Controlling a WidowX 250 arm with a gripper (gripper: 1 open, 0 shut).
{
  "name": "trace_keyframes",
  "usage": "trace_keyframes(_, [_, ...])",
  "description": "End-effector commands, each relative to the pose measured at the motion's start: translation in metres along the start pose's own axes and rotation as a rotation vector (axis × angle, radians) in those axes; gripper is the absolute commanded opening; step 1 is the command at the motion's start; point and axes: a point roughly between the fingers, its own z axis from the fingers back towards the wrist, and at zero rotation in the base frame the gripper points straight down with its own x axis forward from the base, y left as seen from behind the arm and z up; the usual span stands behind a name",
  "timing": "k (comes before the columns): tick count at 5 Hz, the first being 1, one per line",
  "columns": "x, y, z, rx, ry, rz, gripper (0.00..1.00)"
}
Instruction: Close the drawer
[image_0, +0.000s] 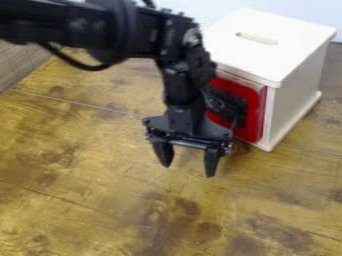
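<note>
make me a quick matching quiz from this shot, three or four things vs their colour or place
Things:
1. drawer
2. wooden box
3. gripper
4. table

Descriptions:
A. black, fingers pointing down, in front of the drawer
B. red front
C. pale, with a slot on top
D. brown worn wood under everything

Pairs: 1-B, 2-C, 3-A, 4-D
</note>
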Motion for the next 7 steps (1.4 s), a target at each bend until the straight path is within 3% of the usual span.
trace_keyframes(1, [0.022, 0.007, 0.040, -0.017, -0.074, -0.008, 1.00])
trace_keyframes(2, [0.027, 0.014, 0.057, -0.024, -0.076, -0.028, 1.00])
trace_keyframes(3, [0.029, 0.026, 0.069, -0.027, -0.098, -0.036, 1.00])
trace_keyframes(5, [0.048, 0.037, 0.062, -0.023, -0.129, -0.018, 1.00])
trace_keyframes(6, [0.057, 0.044, 0.065, 0.002, -0.073, 0.026, 1.00])
trace_keyframes(7, [0.060, 0.051, 0.064, 0.002, -0.074, 0.065, 1.00])
